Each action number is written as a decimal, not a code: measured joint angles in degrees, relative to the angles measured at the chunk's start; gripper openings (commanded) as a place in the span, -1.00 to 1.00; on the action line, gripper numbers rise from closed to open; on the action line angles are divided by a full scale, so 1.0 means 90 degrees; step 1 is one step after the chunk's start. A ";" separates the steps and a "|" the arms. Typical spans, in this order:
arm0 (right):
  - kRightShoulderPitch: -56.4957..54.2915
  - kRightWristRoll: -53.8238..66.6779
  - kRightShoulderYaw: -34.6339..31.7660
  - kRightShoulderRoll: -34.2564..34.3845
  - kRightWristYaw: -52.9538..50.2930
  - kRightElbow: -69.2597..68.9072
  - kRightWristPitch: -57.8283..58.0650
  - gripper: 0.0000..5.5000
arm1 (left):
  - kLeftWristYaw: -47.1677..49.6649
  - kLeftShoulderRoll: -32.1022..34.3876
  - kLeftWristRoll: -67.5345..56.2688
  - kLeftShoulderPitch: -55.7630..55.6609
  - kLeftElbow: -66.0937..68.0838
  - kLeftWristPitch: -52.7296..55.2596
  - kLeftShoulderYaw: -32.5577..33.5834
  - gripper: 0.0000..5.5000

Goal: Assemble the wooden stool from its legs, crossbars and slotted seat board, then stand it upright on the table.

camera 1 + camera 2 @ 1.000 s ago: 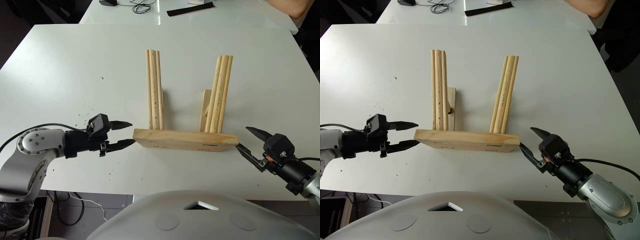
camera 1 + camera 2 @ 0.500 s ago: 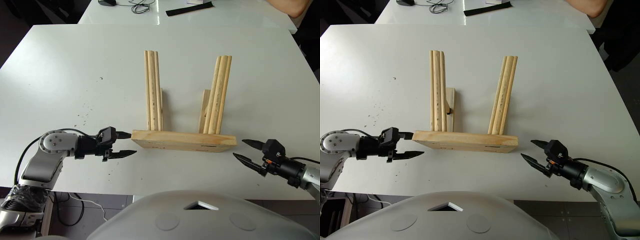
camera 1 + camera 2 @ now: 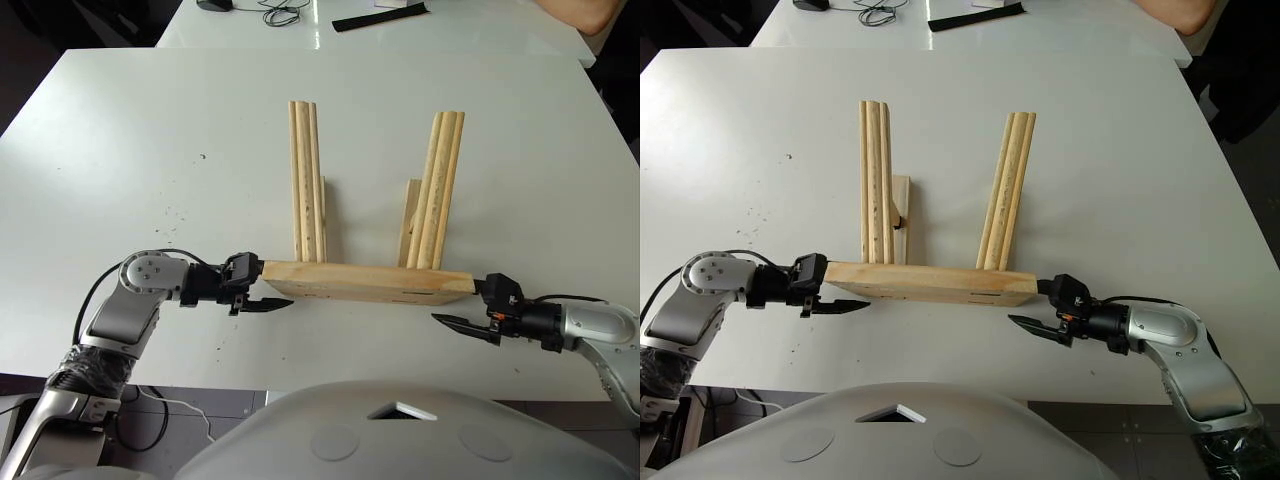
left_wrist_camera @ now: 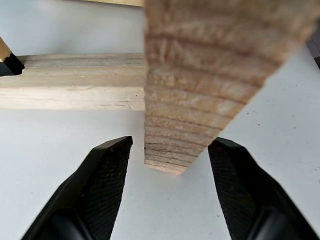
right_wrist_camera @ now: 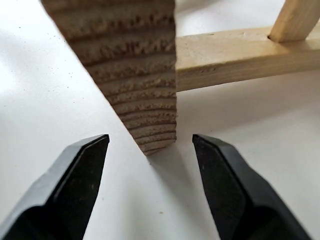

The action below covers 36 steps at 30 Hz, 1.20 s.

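Note:
The wooden stool lies on its side on the white table (image 3: 150, 130). Its seat board (image 3: 365, 281) stands on edge near the front, with two leg sets (image 3: 307, 180) (image 3: 437, 190) pointing away and the lower legs showing between them. My left gripper (image 3: 272, 284) is open and straddles the board's left end (image 4: 200, 75), one finger on each side with gaps to the wood. My right gripper (image 3: 462, 300) is open too and straddles the right end (image 5: 130, 65) the same way. In both wrist views a lower leg runs behind the board.
The table's front edge lies just below both grippers. A second table at the back carries a black strap (image 3: 380, 17), cables and a mouse (image 3: 215, 5). Small dark specks (image 3: 175, 215) dot the surface at left.
Both arms have dropped low and moved inward. The open grippers, earlier a short way off the board's ends, now straddle them. The stool has not moved.

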 measured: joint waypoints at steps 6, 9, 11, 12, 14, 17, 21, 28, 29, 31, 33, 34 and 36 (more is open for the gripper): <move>-0.0167 -0.0184 0.0270 0.0071 0.0027 0.0125 -0.0133 -0.03 | -0.0065 -0.0083 0.0013 -0.0022 0.0061 -0.0068 -0.0209 -0.21; -0.0181 -0.0234 0.0322 0.0116 0.0001 0.0161 -0.0169 -0.22 | -0.0133 -0.0124 0.0015 -0.0079 0.0211 -0.0136 -0.0291 -0.40; -0.0181 -0.0263 0.0338 0.0124 -0.0018 0.0175 -0.0196 -0.31 | -0.0143 -0.0130 0.0060 -0.0102 0.0264 -0.0268 -0.0316 -0.46; -0.0188 -0.0271 0.0338 0.0125 -0.0025 0.0182 -0.0200 -0.38 | -0.0148 -0.0130 0.0089 -0.0118 0.0288 -0.0323 -0.0324 -0.46; -0.0189 -0.0276 0.0345 0.0124 -0.0010 0.0198 -0.0228 -0.45 | -0.0171 -0.0131 0.0137 -0.0141 0.0391 -0.0495 -0.0344 -0.47; -0.0185 -0.0289 0.0360 0.0122 0.0019 0.0201 -0.0267 -0.45 | -0.0206 -0.0131 0.0140 -0.0166 0.0489 -0.0647 -0.0346 -0.47; 0.0172 -0.0210 0.0175 0.0079 -0.0009 -0.0170 -0.0178 -0.45 | -0.0239 0.0070 -0.0017 -0.0074 -0.0018 -0.0164 -0.0249 -0.47; 0.1948 0.1167 -0.1645 -0.0075 -0.0341 -0.2649 0.1236 -0.45 | -0.0426 0.1248 -0.1825 0.0243 -0.2179 0.2272 0.0911 -0.47; 0.2195 0.1608 -0.2020 -0.0080 -0.0463 -0.3004 0.1592 -0.45 | -0.0423 0.1454 -0.2192 0.0255 -0.2460 0.2720 0.1184 -0.47; 0.2580 0.2406 -0.2553 -0.0118 -0.0671 -0.3394 0.1974 -0.45 | -0.0427 0.1811 -0.2808 0.0258 -0.2759 0.3418 0.1538 -0.47; 0.2910 0.3308 -0.2961 -0.0243 -0.0795 -0.3471 0.2159 -0.45 | -0.0455 0.2061 -0.3354 0.0261 -0.2851 0.4064 0.1718 -0.47; 0.3025 0.3669 -0.3116 -0.0328 -0.0827 -0.3481 0.2210 -0.45 | -0.0469 0.2156 -0.3571 0.0261 -0.2850 0.4309 0.1769 -0.47; 0.3265 0.4564 -0.3503 -0.0559 -0.0864 -0.3471 0.2331 -0.45 | -0.0516 0.2392 -0.4119 0.0253 -0.2818 0.4868 0.1892 -0.47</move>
